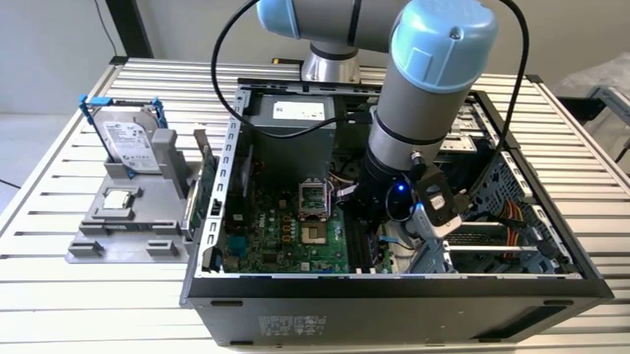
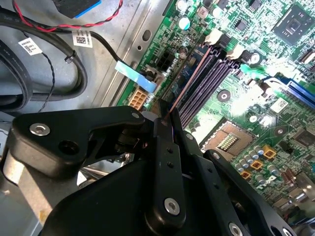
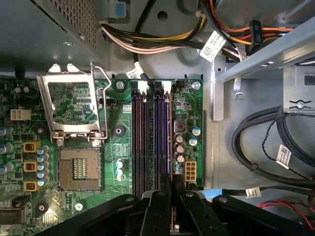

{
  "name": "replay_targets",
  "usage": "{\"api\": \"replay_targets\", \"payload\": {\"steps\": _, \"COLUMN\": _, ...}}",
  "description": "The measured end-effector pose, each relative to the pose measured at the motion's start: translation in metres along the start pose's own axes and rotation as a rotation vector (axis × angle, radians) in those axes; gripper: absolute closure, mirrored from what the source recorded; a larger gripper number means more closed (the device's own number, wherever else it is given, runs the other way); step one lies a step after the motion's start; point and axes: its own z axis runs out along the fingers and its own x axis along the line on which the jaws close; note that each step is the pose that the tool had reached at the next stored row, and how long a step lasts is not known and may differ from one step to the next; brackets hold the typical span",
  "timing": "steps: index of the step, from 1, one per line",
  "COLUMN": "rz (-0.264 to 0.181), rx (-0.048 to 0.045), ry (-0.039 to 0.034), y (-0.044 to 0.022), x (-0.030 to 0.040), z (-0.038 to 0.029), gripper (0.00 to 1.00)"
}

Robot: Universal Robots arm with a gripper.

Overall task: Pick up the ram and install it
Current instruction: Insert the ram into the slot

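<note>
ram between jaws, at memory slots

The arm comes steeply down from above, and its wrist is at the lowest part. The claw points downward, its two black fingers pressed close together on the thin ram.

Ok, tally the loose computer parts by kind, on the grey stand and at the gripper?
Silver hard drive with blue brackets: 1
Small square silver-topped chip: 1
Long thin dark ram stick, clamped in the black gripper: 1
Green expansion card with a metal bracket: 1
Total: 4
</note>
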Motion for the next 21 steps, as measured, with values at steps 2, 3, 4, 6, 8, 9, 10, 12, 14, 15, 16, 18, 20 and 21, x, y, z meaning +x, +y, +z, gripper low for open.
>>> {"api": "replay_targets", "payload": {"steps": 2, "rz": 0.007, "rx": 0.0001, "ry": 0.0001, "y": 0.0, "x": -0.0003, "z": -0.0001, "gripper": 1.0}}
{"api": "replay_targets", "payload": {"steps": 3, "rz": 0.013, "rx": 0.0005, "ry": 0.0001, "y": 0.0, "x": -0.0005, "z": -0.0001, "gripper": 1.0}}
{"api": "replay_targets", "payload": {"steps": 4, "rz": 0.017, "rx": 0.0006, "ry": 0.0002, "y": 0.0, "x": -0.0007, "z": -0.0002, "gripper": 1.0}}
{"api": "replay_targets", "payload": {"steps": 6, "rz": 0.018, "rx": 0.0007, "ry": 0.0003, "y": 0.0, "x": -0.0006, "z": -0.0002, "gripper": 1.0}}
{"api": "replay_targets", "payload": {"steps": 8, "rz": 0.018, "rx": 0.0008, "ry": 0.0004, "y": 0.0, "x": -0.0006, "z": -0.0002, "gripper": 1.0}}
{"api": "replay_targets", "payload": {"steps": 9, "rz": 0.018, "rx": 0.001, "ry": 0.0004, "y": 0.0, "x": -0.0006, "z": -0.0002, "gripper": 1.0}}
{"api": "replay_targets", "payload": {"steps": 10, "rz": 0.018, "rx": 0.001, "ry": 0.0004, "y": 0.0, "x": -0.0006, "z": -0.0002, "gripper": 1.0}}
{"api": "replay_targets", "payload": {"steps": 12, "rz": 0.016, "rx": 0.0011, "ry": 0.0004, "y": 0.0, "x": -0.0006, "z": -0.0001, "gripper": 1.0}}
{"api": "replay_targets", "payload": {"steps": 14, "rz": 0.01, "rx": 0.001, "ry": 0.0006, "y": 0.0, "x": -0.0005, "z": -0.0001, "gripper": 1.0}}
{"api": "replay_targets", "payload": {"steps": 15, "rz": 0.006, "rx": 0.0009, "ry": 0.0007, "y": 0.0, "x": -0.0005, "z": -0.0001, "gripper": 1.0}}
{"api": "replay_targets", "payload": {"steps": 16, "rz": 0.004, "rx": 0.0008, "ry": 0.0007, "y": 0.0, "x": -0.0004, "z": -0.0001, "gripper": 1.0}}
{"api": "replay_targets", "payload": {"steps": 18, "rz": 0.001, "rx": 0.0007, "ry": 0.0008, "y": 0.0, "x": -0.0003, "z": -0.0001, "gripper": 1.0}}
{"api": "replay_targets", "payload": {"steps": 20, "rz": 0.0, "rx": 0.0009, "ry": 0.0009, "y": -0.0001, "x": -0.0002, "z": 0.0, "gripper": 1.0}}
{"api": "replay_targets", "payload": {"steps": 21, "rz": 0.0, "rx": 0.0007, "ry": 0.0008, "y": -0.0001, "x": -0.0002, "z": 0.0003, "gripper": 1.0}}
